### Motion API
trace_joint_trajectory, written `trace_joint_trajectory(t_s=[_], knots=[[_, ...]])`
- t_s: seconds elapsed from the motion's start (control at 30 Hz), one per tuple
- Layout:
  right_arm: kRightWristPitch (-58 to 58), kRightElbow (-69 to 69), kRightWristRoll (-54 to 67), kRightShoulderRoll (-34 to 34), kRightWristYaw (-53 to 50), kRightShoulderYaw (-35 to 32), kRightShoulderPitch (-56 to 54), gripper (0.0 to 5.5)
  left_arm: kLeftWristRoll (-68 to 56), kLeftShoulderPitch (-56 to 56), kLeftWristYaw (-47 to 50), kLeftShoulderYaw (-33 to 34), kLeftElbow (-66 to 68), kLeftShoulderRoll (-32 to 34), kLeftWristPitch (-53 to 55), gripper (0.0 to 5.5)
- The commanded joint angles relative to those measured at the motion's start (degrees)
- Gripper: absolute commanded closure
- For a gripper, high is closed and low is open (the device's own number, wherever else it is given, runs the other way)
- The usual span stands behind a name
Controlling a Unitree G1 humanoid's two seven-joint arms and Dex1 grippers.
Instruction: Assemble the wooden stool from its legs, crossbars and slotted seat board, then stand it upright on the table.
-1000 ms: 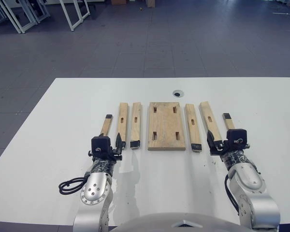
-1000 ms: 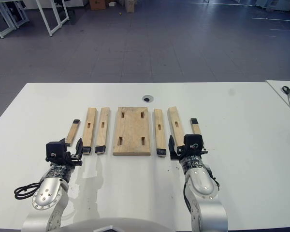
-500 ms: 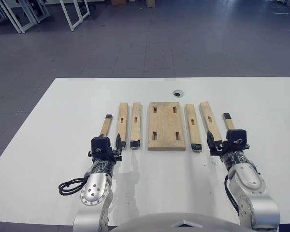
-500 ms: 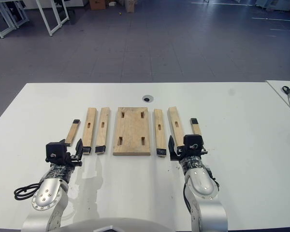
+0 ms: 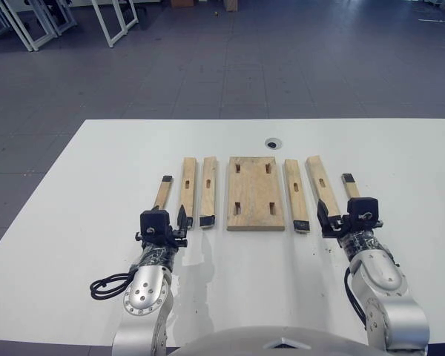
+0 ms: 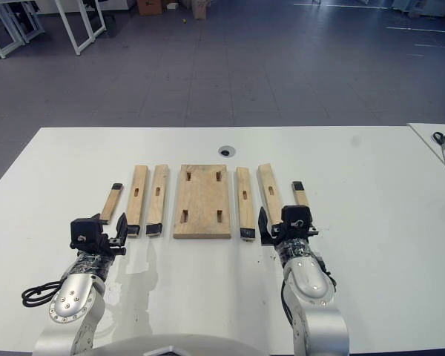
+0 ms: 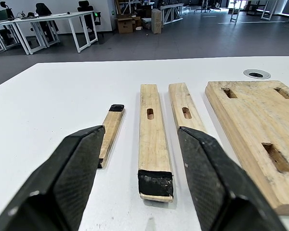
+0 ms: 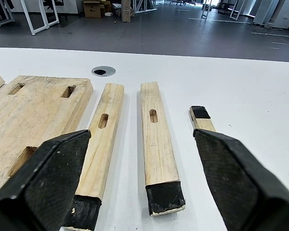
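One white table [image 5: 81, 193], grey tiled floor [image 5: 282, 67]

A grey tiled floor [image 5: 245, 67] with a dull sheen stretches away behind the white table [image 5: 81, 185], which has a round cable grommet [image 5: 273, 142] near its far edge. Far off to the left stand white-framed desks [image 7: 53, 21] with dark office chairs [image 7: 42, 8] behind them, and cardboard boxes [image 7: 126, 24] sit on the floor. A second white table [image 6: 423, 131] at the right edge carries scissors [image 6: 443, 141]
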Motion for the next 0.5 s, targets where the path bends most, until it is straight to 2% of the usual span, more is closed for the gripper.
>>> trace_joint_trajectory(t_s=[0.03, 0.33, 0.5], knots=[[-0.52, 4.1, 1.66, -1.46, 1.8, -3.08, -3.69, 1.58, 0.1, -0.39, 0.34, 0.49, 0.09, -0.15, 0.72, 2.7], [-7.88, 29.37, 7.15, -12.47, 9.66, -17.2, -17.66, 1.58, 0.48, -0.77, 0.62, 0.83, 0.09, -0.37, 0.85, 2.7], [-9.52, 40.71, 10.02, -17.21, 16.79, -17.87, -20.22, 1.58, 0.57, -1.23, 0.44, 0.81, 0.33, -0.32, 0.84, 2.7]])
